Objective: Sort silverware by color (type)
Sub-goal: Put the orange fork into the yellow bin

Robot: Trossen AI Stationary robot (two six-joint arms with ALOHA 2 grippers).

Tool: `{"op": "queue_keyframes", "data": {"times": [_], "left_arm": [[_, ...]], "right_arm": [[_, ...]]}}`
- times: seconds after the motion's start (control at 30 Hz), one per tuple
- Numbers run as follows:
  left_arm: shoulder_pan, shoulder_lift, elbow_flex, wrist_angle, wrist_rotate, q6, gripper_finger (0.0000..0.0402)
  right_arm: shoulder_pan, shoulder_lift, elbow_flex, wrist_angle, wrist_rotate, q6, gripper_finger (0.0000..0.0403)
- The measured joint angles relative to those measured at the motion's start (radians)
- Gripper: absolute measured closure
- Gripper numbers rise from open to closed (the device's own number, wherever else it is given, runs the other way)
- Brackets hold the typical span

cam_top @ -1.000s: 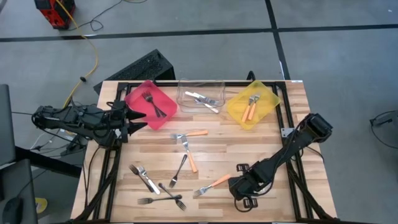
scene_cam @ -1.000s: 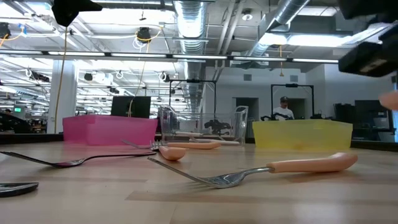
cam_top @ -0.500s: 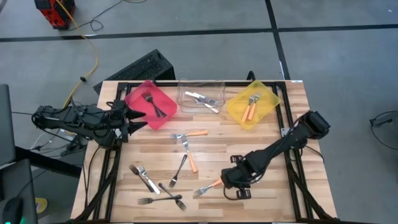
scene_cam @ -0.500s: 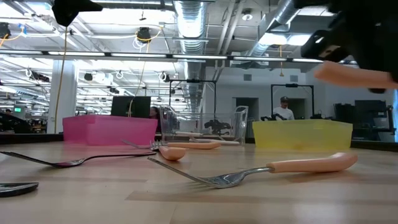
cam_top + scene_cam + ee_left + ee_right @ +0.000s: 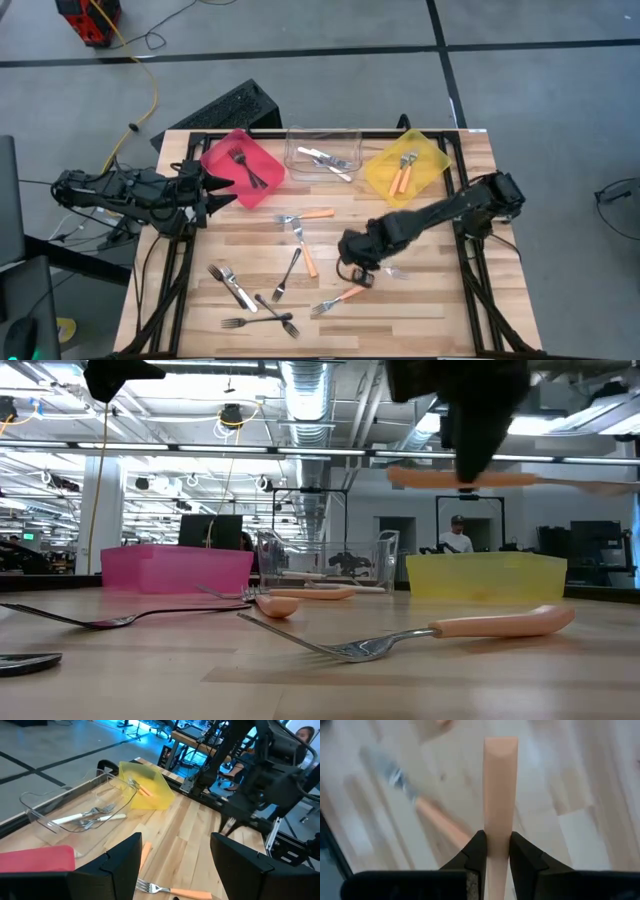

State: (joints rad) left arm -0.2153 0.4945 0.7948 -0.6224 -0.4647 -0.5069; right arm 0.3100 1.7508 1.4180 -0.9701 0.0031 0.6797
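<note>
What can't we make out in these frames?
- Held orange-handled fork: right claw is shut on its handle, but the right wrist view cuts off the head.
- High view: the right arm hides that grip.
- Left claw: open, waiting by the red bin.
- Low view: red and yellow bin walls hide the forks inside.

Three bins (image 5: 323, 158) stand in a row along the bench's (image 5: 470, 300) far edge, forks inside each. Loose forks (image 5: 289, 274) lie scattered before the middle bin.
</note>
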Motion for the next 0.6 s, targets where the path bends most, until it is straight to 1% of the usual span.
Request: {"op": "queue_keyframes", "data": {"times": [0.07, 0.17, 0.27, 0.43, 0.6], "left_arm": [[0.000, 0.000, 0.000, 0.000, -0.017, -0.004, 0.0182], [0.000, 0.000, 0.000, 0.000, -0.035, -0.007, 0.0182], [0.000, 0.000, 0.000, 0.000, -0.055, -0.009, 0.0182], [0.000, 0.000, 0.000, 0.000, -0.069, -0.013, 0.0182], [0.000, 0.000, 0.000, 0.000, -0.068, -0.018, 0.0182]], "right_arm": [[-0.032, 0.000, 0.001, -0.003, -0.005, 0.067, 0.0320], [-0.078, 0.000, 0.002, -0.077, -0.019, 0.186, 0.0320], [-0.109, 0.000, 0.002, -0.122, 0.003, 0.281, 0.0320], [-0.155, -0.020, 0.002, -0.110, 0.019, 0.335, 0.0320], [-0.219, -0.047, 0.001, -0.115, 0.068, 0.344, 0.0320]]}}
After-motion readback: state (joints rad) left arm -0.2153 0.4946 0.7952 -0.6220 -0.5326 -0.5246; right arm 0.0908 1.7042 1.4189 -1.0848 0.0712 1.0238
